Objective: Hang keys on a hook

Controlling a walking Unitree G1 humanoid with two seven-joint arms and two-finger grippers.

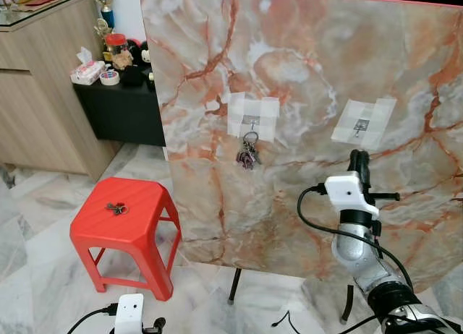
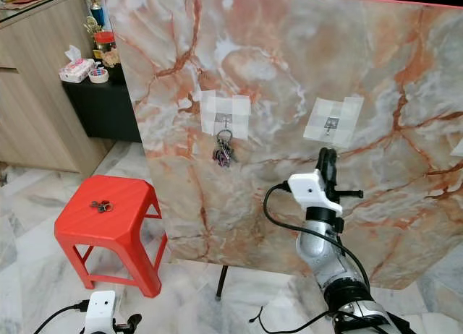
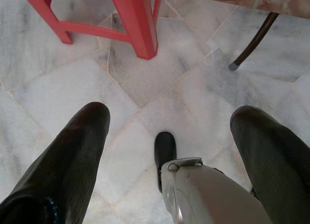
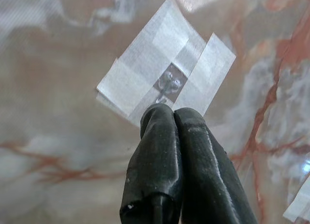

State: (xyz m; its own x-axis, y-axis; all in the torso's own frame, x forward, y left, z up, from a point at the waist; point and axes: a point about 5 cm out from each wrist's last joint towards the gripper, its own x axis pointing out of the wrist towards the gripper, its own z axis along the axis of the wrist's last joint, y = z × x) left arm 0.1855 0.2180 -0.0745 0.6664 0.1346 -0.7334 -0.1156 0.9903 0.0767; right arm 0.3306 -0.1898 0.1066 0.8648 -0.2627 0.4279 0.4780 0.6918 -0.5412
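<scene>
Two hooks, two key bunches, one pairing left open.

Marble-patterned board (image 1: 304,74): standing upright on thin dark legs on the tiled floor, face toward the head camera.

Red stool (image 1: 148,197): on the floor off the board's left edge, well apart from both hooks.

Right gripper (image 1: 357,159): raised against the board face, just below the right hook (image 4: 168,83). Fingertips (image 4: 167,118) pressed together, nothing seen pinched between them.

Left gripper (image 3: 169,115): hanging low over the tiles near a stool leg, fingers spread wide, empty.

Tape patches (image 1: 252,116): at least three of pale tape across the board's middle height, the two in full view each holding one hook.

Hung keys (image 1: 248,155): ring over the left hook (image 1: 250,121), bunch dangling free against the board.

Loose keys (image 1: 116,208): lying flat near the middle of the stool seat, untouched.

Right hook: bare.

Judgement: one bunch done; remaining step is to fetch the loose keys and put them on the right hook.

Method notes:
- Pinch by the ring, not the blades, so that the loop hangs open below the fingers.
- Approach the seat from above; a flat bunch is likely to skid toward the seat edge if pushed sideways.
- At the board, bring the ring above the hook tip, then lower.
- Keep contact light: hook held by tape alone, may peel under a pull.
</scene>
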